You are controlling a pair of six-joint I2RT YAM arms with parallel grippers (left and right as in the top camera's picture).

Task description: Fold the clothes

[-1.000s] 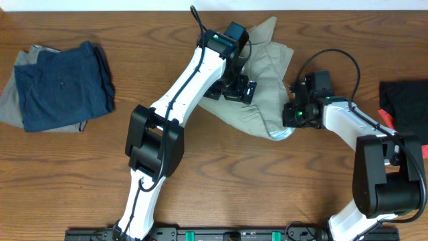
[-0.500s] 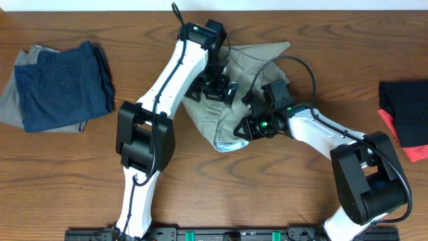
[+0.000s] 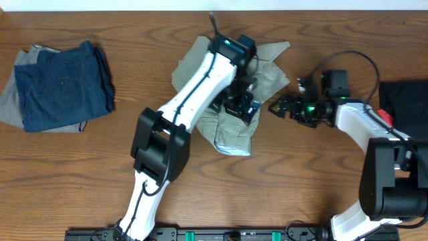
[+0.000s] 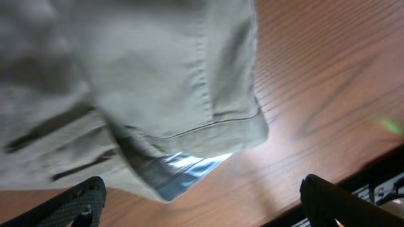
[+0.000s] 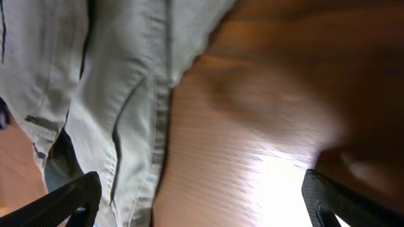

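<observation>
The khaki trousers (image 3: 231, 134) lie bunched at the table's middle, a pale blue lining (image 3: 234, 148) showing at the near edge. My left gripper (image 3: 242, 106) hovers open over them. In the left wrist view the cloth (image 4: 158, 75) and its lining (image 4: 183, 173) lie ahead of the gripper (image 4: 202, 205), with nothing between the fingers. My right gripper (image 3: 275, 107) stands open just right of the trousers and apart from them. In the right wrist view the gripper (image 5: 202, 202) has bare wood between its fingers, with khaki cloth (image 5: 95, 94) to the left. A folded navy garment (image 3: 63, 84) rests on a grey one (image 3: 8, 104) at far left.
A black garment (image 3: 404, 100) with a red piece (image 3: 386, 116) beside it lies at the right edge. The left arm (image 3: 194, 87) stretches diagonally across the trousers. Bare wood (image 3: 301, 174) lies in front of the trousers.
My right gripper has opened, let go of the trousers and drawn back to the right. The trouser end it carried now lies folded toward the middle. My left gripper shifted slightly right, still open.
</observation>
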